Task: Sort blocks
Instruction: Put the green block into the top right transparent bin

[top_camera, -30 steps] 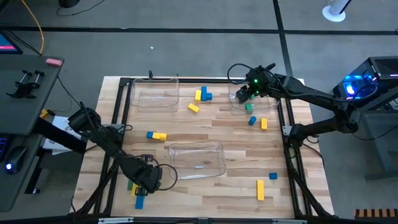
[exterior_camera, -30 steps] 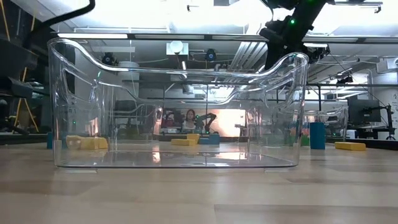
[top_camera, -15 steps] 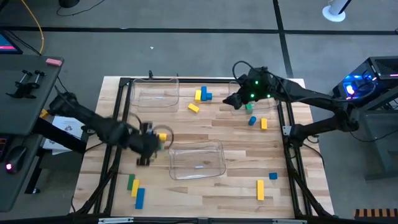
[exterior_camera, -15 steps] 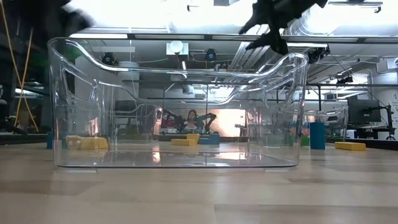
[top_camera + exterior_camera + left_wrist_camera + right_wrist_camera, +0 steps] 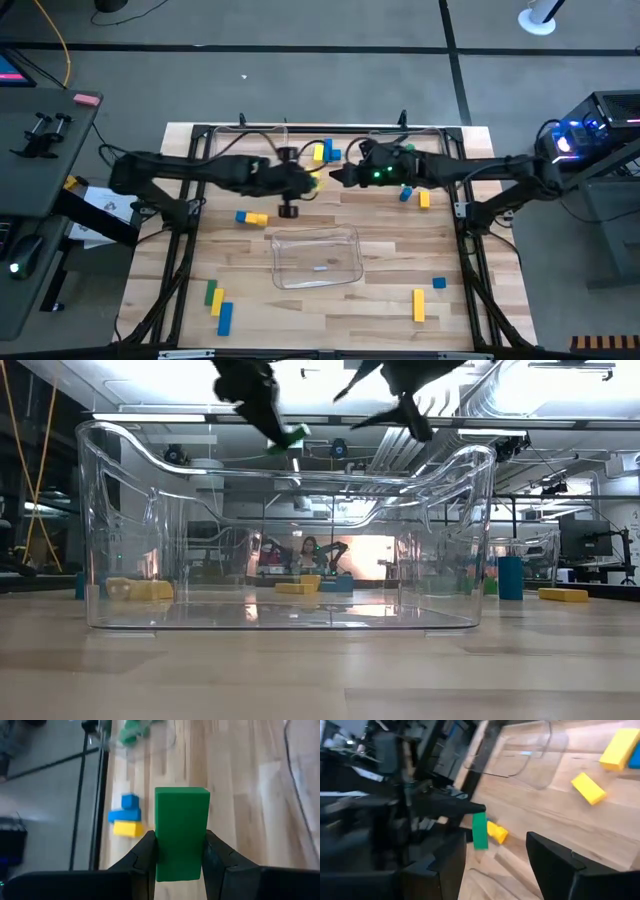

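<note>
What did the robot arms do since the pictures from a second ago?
The left gripper picked a green block from the table's near-left corner and carried it toward the middle of the table. The right gripper left the far-right bin and swung in to meet it, fingers open. The clear bins, yellow blocks and blue blocks lie as before.

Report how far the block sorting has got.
Done: green blocks lie in the far right bin. In hand: the left gripper holds a green block mid-table, facing the open right gripper. Left: the near bin looks empty; yellow, blue and green blocks lie loose on the table.
</note>
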Robot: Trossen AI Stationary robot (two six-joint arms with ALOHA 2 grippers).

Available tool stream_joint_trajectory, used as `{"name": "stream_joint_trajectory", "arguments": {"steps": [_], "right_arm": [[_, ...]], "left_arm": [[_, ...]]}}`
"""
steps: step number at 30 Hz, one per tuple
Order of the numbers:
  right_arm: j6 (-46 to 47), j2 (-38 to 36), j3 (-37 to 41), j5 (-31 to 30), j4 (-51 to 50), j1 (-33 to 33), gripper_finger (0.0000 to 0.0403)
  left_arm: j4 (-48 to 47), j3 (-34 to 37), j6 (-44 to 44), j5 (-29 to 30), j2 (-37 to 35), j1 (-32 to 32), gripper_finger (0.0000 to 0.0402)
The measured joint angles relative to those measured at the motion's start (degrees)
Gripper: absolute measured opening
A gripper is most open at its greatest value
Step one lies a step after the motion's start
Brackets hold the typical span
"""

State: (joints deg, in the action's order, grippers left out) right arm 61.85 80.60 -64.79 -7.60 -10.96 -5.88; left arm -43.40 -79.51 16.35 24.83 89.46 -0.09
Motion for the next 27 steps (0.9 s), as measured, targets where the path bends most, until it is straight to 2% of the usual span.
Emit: {"name": "stream_joint_trajectory", "arguments": {"steps": [7, 16, 20, 25, 27], "right_arm": [[0.7, 3.7, 0.0, -0.1, 1.8, 0.7, 0.0204], [-0.8, 5.0, 0.0, -3.9, 1.4, 0.7, 0.02], [-1.4, 5.0, 0.0, -3.9, 1.6, 0.6, 0.0157], [-2.9, 5.0, 0.0, -3.5, 1.6, 0.6, 0.0054], [-3.7, 5.0, 0.0, -3.5, 1.9, 0.6, 0.0054]], "left_arm": [[3.7, -4.0, 4.4, -0.1, 6.6, 1.6, 0.0077], [6.9, -4.7, 5.0, -0.2, 7.3, 1.6, 0.0081], [7.7, -4.7, 5.0, -0.2, 7.3, 1.6, 0.0083], [8.6, -4.7, 5.0, -0.3, 7.2, 1.6, 0.0084], [8.7, -4.7, 5.0, -0.1, 7.2, 1.6, 0.0085]]}}
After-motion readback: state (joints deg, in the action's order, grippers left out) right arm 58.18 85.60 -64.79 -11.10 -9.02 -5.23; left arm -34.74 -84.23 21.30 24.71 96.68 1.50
